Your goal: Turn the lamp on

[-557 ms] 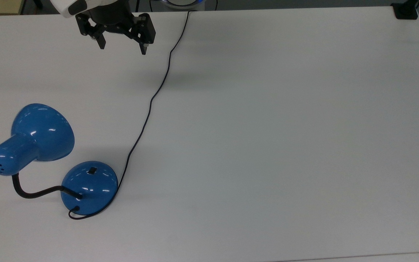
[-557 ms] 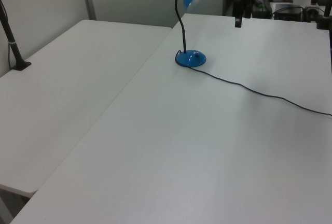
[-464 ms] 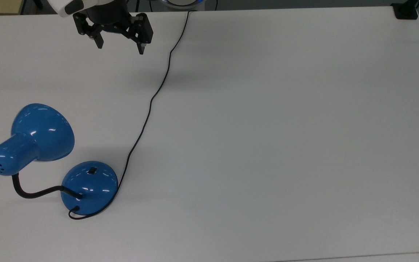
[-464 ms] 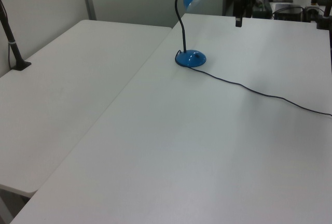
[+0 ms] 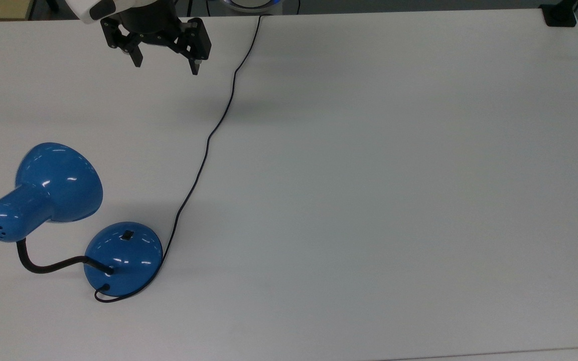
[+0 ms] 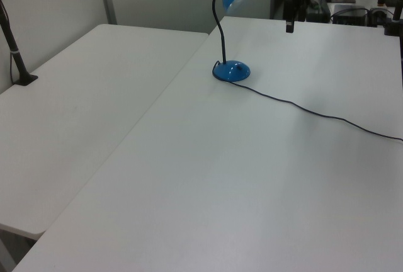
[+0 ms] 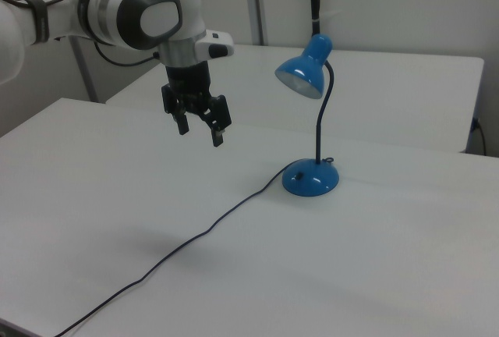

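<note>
The end effector (image 5: 166, 67) hangs in the air over the white table (image 5: 369, 175) with its two black fingers (image 5: 137, 57) spread apart and nothing between them. In the top view it sits near the upper edge at about 11 o'clock from the picture's centre, fingers pointing down toward the table. In the right view the end effector (image 7: 201, 133) hangs from the white and grey arm (image 7: 140, 13) that reaches in from the right view's upper left, and it is clearly above the table, touching nothing. In the left view the end effector (image 6: 289, 28) shows as a small dark shape at the far end of the table, at about 1 o'clock from the lamp's base.

The thin black cord (image 5: 203, 150) runs from the table's upper edge in the top view, passes just to the right of the end effector, and curves down to the lamp.

The lamp (image 5: 123, 250) stands upright on the table, well apart from the end effector, at about 8 o'clock in the top view. Its round blue base carries a small black switch (image 5: 128, 234) on top. A black bendy neck (image 5: 48, 265) rises from the base to the glossy blue shade (image 5: 55, 183). In the right view the lamp (image 7: 310, 179) stands at 3 o'clock from the end effector, its shade (image 7: 306, 70) tilted toward the right view's left. In the left view the lamp (image 6: 231, 70) stands near the seam with a second white table (image 6: 69, 114).
</note>
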### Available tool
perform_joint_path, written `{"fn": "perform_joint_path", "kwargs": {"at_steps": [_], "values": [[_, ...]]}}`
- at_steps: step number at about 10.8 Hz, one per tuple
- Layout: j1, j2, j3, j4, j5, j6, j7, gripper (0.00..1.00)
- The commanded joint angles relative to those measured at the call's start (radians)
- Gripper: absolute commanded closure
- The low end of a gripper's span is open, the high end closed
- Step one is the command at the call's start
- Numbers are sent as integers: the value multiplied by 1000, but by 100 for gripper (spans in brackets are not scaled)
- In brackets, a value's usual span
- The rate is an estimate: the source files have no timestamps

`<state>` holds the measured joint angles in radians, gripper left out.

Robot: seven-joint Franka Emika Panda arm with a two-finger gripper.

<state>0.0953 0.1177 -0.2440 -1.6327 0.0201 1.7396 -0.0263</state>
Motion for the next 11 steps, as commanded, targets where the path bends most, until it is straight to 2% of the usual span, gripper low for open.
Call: {"fn": "perform_joint_path", "kwargs": {"at_steps": [1,6,7,9,10,11], "values": [[-8,-16,-4,5,-3,-48,-12,0],[-6,-12,-3,7,-5,-35,-24,0],[-8,-10,-3,26,-6,-37,-35,9],[-16,-4,-4,43,-3,-41,-81,40],[-17,-4,-4,44,-2,-41,-81,59],[-17,-1,-4,44,3,-38,-81,83]]}}
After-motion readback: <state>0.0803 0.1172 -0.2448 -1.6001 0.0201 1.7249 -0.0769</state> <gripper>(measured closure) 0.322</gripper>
